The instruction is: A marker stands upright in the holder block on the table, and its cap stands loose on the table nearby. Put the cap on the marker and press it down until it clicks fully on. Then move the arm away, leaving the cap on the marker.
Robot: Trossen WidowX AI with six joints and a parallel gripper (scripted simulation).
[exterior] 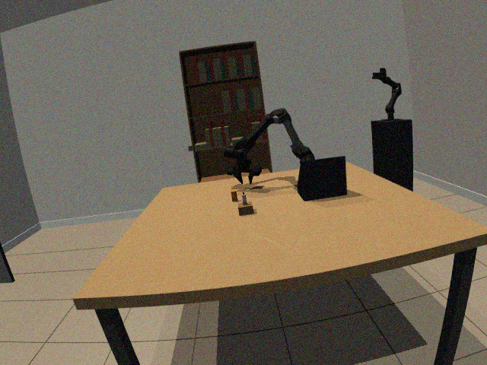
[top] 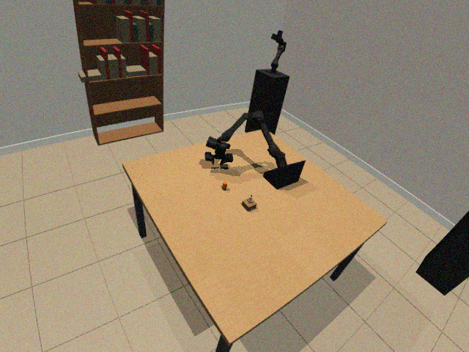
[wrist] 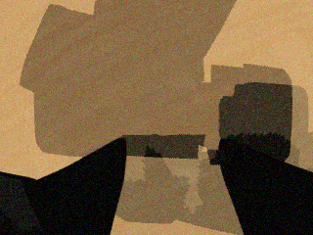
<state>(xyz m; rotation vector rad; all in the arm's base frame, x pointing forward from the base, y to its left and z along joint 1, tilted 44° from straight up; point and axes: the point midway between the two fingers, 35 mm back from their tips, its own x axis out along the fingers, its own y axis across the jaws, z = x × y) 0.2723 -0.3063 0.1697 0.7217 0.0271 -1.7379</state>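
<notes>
From the top view I see my hand (top: 218, 162) hanging over the far part of the counter (top: 264, 246), its fingers partly apart and holding nothing, while the orange cap (top: 224, 185) stands loose beyond the marker (top: 250, 198) upright in its holder block (top: 249, 204). On the exterior view the hand (exterior: 244, 179) points down behind the cap (exterior: 233, 195), which stands just beside the marker (exterior: 243, 198) and block (exterior: 246, 209). The wrist view shows only two dark fingers over shadowed counter (wrist: 39, 0).

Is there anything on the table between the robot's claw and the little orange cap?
No. In the top view only bare table and shadow lie between the end effector and the cap.
</notes>
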